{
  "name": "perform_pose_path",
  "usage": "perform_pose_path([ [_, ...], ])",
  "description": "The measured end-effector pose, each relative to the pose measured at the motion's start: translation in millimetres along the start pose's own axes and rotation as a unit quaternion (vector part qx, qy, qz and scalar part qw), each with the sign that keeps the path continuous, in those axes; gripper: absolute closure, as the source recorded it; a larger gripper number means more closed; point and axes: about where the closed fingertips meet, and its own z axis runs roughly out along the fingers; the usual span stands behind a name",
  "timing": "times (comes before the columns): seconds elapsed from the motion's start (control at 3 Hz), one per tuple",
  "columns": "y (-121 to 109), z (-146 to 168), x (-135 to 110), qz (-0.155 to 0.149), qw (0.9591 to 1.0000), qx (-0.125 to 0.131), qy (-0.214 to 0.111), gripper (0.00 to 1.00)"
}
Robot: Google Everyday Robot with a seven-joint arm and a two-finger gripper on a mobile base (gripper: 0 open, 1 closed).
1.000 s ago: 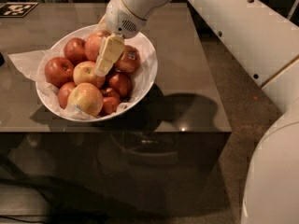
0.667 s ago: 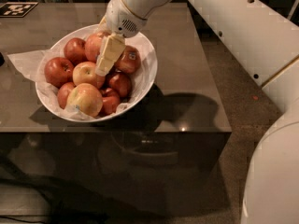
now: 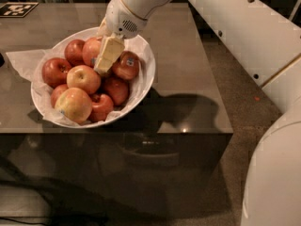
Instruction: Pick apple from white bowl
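Camera view, the one look I have. There is the white bowl (image 3: pixel 147 77) at the left of the tabletop (image 3: pixel 188 55), piled with apples on crumpled white paper (image 3: pixel 22 60) that spills over its left rim. My arm (image 3: pixel 235 22) reaches in from the far right and over the bowl. The wrist is tipped down so my jaws point into the pile from above, which is the only way in with fruit packed on every side.

The jaws sit low among the fruit at the far middle of the bowl, right against the apple (image 3: pixel 89 50). That is the big pinkish-red one at the far side, just to their left. On their right, touching or all but touching, lies a darker red apple (image 3: pixel 128 68) with a dark sticker showing on top.

The jaws are closed, but whether on fruit, I cannot tell, because my own wrist housing and the pile cover too much. The apple rests in the bowl among its neighbours, and nothing here shows it lifted. A yellower apple (image 3: pixel 74 103) lies at the near left, well out of my way.

My reading is that this is the grasp step, not the lift. The next move calls for a firm hold and a straight rise. The apple leans on the others, and a sideways pull could roll one over the shallow rim.
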Motion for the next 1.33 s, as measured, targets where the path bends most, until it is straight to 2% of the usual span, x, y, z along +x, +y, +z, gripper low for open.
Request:
perform_pose_path([
  [0.67,-9.5,-25.4,-16.5,-0.004,0.9989,0.017,0.044,1.00],
  [1.0,-8.6,-41.7,-21.1,0.013,0.9975,0.038,0.058,1.00],
  [1.33,-2.0,-64.9,-43.3,0.023,0.9932,0.066,0.093,1.00],
])
